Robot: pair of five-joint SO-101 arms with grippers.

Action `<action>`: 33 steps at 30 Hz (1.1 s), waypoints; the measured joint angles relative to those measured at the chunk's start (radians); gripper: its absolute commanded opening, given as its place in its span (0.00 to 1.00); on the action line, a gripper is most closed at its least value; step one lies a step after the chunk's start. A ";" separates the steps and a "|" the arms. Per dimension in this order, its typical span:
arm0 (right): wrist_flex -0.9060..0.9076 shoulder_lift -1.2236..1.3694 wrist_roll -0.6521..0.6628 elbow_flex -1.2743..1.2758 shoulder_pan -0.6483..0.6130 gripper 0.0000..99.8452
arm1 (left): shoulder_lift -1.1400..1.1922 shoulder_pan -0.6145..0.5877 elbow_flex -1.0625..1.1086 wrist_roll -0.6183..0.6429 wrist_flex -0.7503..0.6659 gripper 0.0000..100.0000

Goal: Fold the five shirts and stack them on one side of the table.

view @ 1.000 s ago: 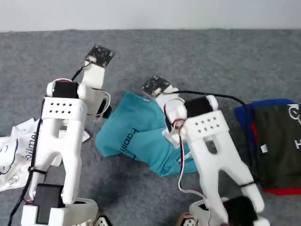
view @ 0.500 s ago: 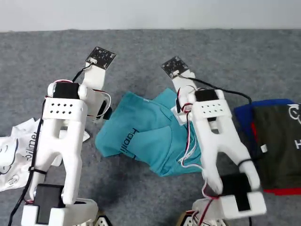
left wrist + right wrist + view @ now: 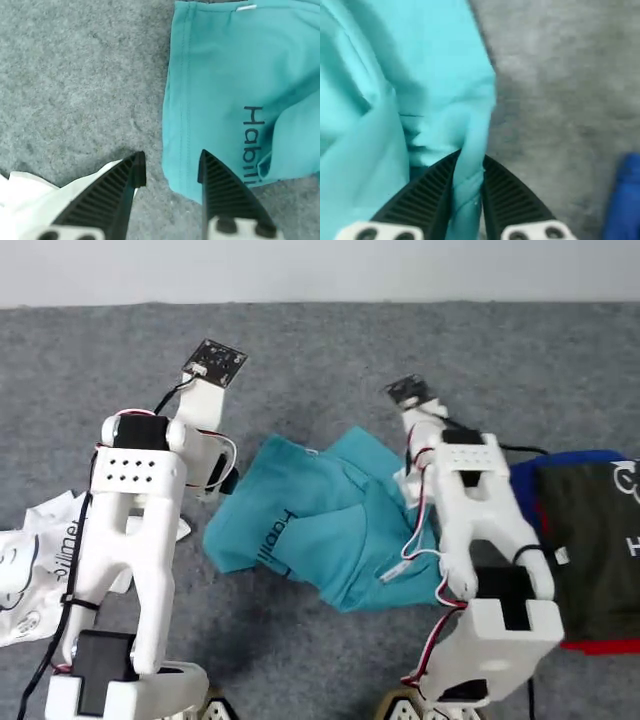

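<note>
A crumpled teal cotton shirt is lying in the middle of the grey felt-covered surface. The right claw is clenching a fold of cloth at the shirt's right side. The left claw is hanging released, straddling the shirt's left hem. A stack of folded dark, red and blue shirts is sitting at the right edge. A white printed shirt is lying at the left edge.

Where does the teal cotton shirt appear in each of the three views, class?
High view: teal cotton shirt, mid-picture.
Left wrist view: shirt just ahead of the open left end effector.
Right wrist view: shirt pinched in the right end effector.
Shared landmark: grey felt tabletop.
</note>
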 measured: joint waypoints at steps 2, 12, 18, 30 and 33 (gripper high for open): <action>0.037 -0.031 0.000 -0.051 0.020 0.01 | 0.000 0.011 0.000 0.000 0.000 0.18; 0.031 -0.130 0.000 -0.138 0.169 0.01 | 0.000 0.115 0.002 0.000 0.000 0.18; 0.000 -0.071 0.000 -0.138 0.238 0.01 | 0.000 0.117 0.002 0.000 0.000 0.18; 0.236 -0.164 -0.003 -0.203 0.163 0.35 | 0.000 0.117 0.180 0.003 -0.161 0.18; 0.379 -0.249 -0.003 -0.290 0.094 0.31 | -0.002 0.117 0.186 0.005 -0.169 0.18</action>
